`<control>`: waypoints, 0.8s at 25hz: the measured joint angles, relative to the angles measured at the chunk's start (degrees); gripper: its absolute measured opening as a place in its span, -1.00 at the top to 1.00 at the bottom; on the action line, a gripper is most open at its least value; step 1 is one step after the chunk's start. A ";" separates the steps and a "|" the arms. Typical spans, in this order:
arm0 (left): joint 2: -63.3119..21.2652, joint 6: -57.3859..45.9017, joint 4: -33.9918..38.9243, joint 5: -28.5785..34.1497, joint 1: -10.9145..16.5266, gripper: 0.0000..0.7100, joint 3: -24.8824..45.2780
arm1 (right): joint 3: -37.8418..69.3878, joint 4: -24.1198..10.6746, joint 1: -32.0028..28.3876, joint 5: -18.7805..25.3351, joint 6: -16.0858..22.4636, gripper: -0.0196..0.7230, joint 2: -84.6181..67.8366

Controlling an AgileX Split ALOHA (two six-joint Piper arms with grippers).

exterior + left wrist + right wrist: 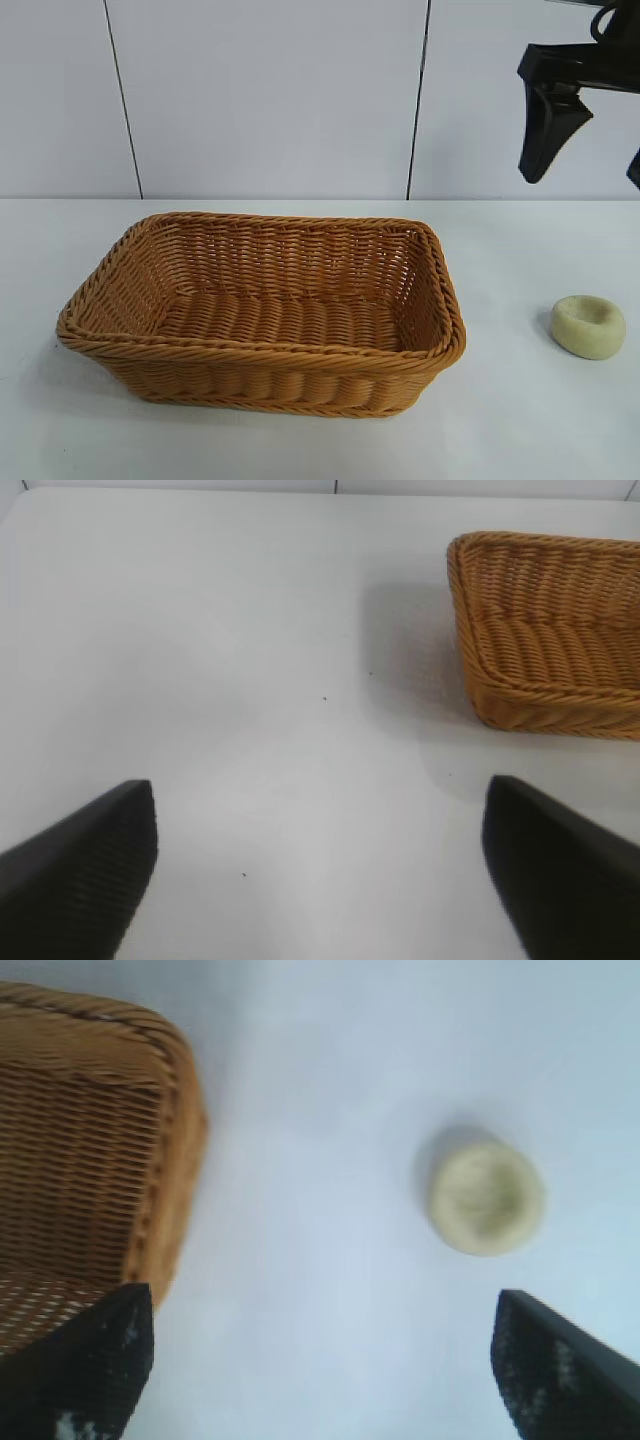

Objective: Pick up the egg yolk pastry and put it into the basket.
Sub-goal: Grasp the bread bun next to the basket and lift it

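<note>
Pastry (588, 326) on table (520, 420) right of basket (262, 352) — right tool (320, 1365) above, released, nothing gripped; left tool (320, 870) likewise.

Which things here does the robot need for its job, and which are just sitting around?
Needed for the job:
- egg yolk pastry, on the table right of the basket
- basket, nothing in it
- right gripper, open, in the air above the pastry

Just there:
- white table
- left gripper, open, parked over bare table beside the basket
</note>
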 joint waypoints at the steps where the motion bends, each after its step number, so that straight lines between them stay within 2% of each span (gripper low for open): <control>1: 0.00 0.05 0.00 0.00 0.00 -0.79 0.00 | 0.00 -0.61 -0.23 0.26 0.13 -0.82 0.12; 10: 0.00 0.10 0.00 0.00 0.00 -0.79 0.00 | 0.00 -1.05 -6.96 -0.14 0.29 -0.82 5.15; 13: 0.00 0.10 0.00 0.00 0.00 -0.79 0.00 | 0.00 -1.05 -8.47 -0.46 -0.78 -0.82 7.20; 20: 0.00 0.10 0.00 0.00 0.00 -0.79 0.00 | 0.00 2.06 -8.59 -3.44 -2.27 -0.82 13.12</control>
